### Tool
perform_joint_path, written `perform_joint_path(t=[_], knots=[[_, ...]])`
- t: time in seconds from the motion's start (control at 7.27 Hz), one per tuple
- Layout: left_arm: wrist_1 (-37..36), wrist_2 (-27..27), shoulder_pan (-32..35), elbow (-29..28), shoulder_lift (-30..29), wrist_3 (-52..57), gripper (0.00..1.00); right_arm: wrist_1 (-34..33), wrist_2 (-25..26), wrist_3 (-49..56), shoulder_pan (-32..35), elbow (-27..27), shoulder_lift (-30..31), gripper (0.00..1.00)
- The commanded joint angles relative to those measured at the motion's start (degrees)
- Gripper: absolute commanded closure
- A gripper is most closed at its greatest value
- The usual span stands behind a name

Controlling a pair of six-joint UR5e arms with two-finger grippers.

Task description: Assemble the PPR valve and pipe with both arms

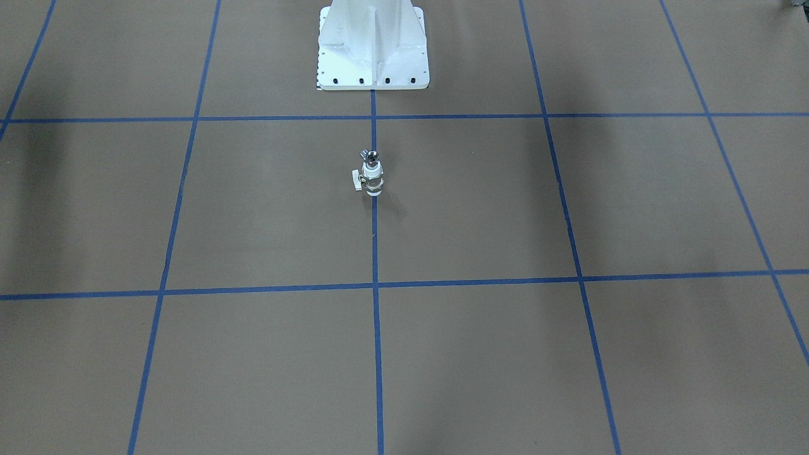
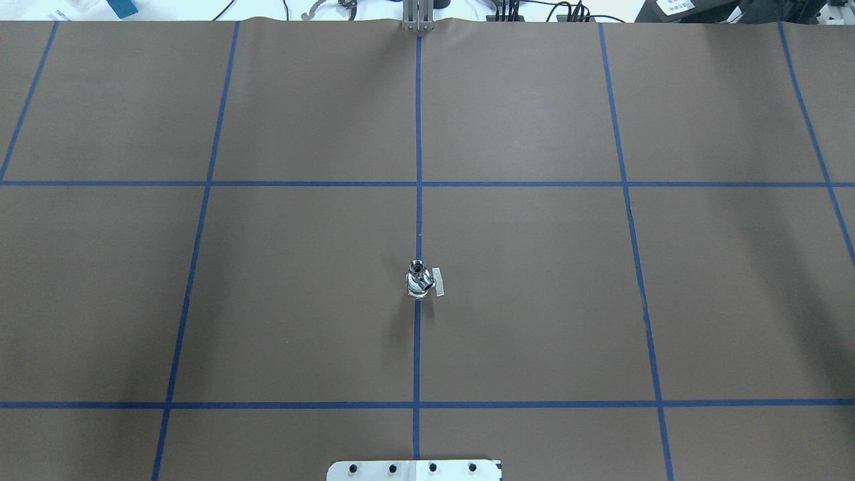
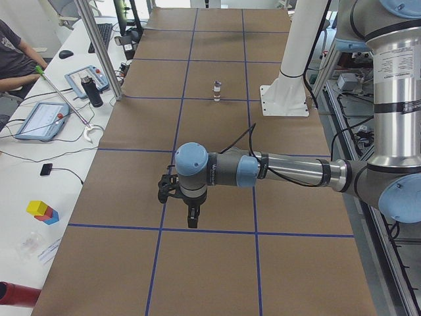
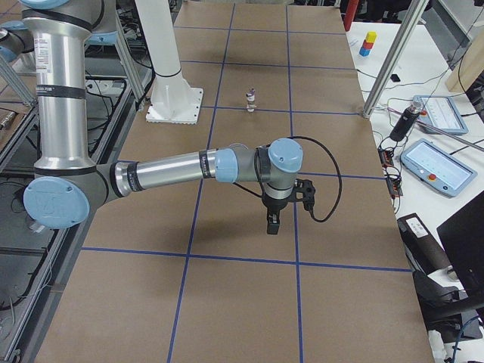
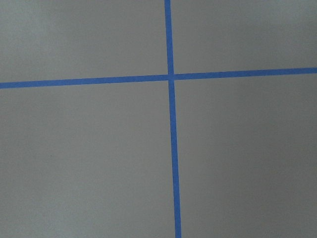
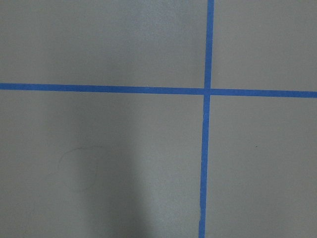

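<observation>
Pipe [image 1: 370, 155] atop upright PPR valve [image 1: 373, 172]

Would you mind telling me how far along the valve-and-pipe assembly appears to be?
Apparently done: the pipe sits atop the PPR valve, standing upright as one piece on the blue centre line. In hand: nothing; the left pincer and right pincer hang well away from it. Left: seemingly nothing, though the joint's tightness cannot be judged.

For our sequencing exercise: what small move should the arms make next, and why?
Probably no new reach, only a withdrawal: the pipe looks already seated atop the upright PPR valve, with left gripper and right gripper hanging far from it.
</observation>
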State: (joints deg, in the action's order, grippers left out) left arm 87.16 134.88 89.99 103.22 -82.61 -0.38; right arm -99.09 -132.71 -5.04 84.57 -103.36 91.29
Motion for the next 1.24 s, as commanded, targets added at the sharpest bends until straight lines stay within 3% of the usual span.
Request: perform_joint_path(t=[0.0, 1.1], knots=[[-0.1, 0.2, -0.1, 0.0, 0.1, -0.1, 0.00, 0.0, 1.4, 0.1, 0.1, 0.0, 0.4, 0.01], [0.1, 0.3, -0.1, 0.0, 0.1, 0.6, 0.00, -0.1, 1.6, 0.5, 0.1, -0.7, 0.5, 0.01]])
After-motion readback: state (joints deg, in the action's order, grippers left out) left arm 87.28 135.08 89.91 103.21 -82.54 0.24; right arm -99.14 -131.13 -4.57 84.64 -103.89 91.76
